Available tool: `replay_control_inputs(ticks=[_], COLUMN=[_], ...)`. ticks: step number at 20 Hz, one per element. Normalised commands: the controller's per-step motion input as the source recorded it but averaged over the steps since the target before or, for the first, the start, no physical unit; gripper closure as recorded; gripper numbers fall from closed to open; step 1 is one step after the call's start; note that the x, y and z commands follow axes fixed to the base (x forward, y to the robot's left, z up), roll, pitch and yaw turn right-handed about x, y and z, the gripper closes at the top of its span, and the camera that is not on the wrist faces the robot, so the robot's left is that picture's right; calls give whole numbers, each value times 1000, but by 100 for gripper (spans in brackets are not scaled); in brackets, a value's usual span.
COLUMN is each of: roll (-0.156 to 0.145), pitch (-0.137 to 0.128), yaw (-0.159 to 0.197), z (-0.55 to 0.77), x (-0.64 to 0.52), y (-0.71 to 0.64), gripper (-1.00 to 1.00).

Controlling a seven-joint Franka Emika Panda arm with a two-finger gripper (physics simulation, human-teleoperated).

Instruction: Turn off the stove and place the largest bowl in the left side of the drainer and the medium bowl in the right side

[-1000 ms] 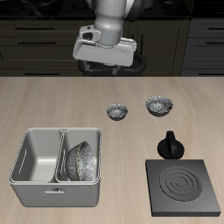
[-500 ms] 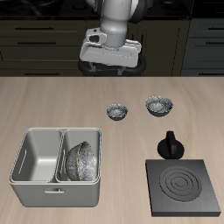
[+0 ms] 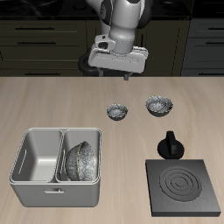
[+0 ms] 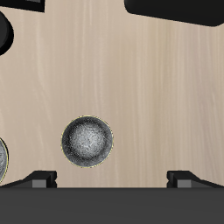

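The largest bowl, crinkled silver, lies tilted in the drainer, in the compartment nearer the stove; the other compartment is bare. The medium bowl stands on the table farther back, and only a sliver of it shows in the wrist view. The stove has dark coil rings, with its black knob just behind it. My gripper hangs open high above the table's back, behind the bowls, with nothing between its wide-apart fingers.
A tiny silver bowl sits beside the medium bowl, and it lies nearly under the gripper. Dark cabinets run behind the table's back edge.
The gripper has travelled sideways toward the stove's side of the table and dropped a little. Bowls, drainer, knob and stove have not moved.
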Motion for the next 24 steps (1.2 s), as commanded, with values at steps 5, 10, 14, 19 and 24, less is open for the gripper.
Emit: replay_control_inputs(ticks=[5, 10, 14, 19, 24], roll=[49, 53, 46, 31, 31], pitch=[-3, 12, -16, 27, 44], yaw=[30, 4, 2, 1, -26], z=[-140, -149, 10, -118, -127], x=[-148, -136, -43, 129, 3], y=[293, 350, 248, 226, 202], gripper=[-100, -100, -100, -100, -100])
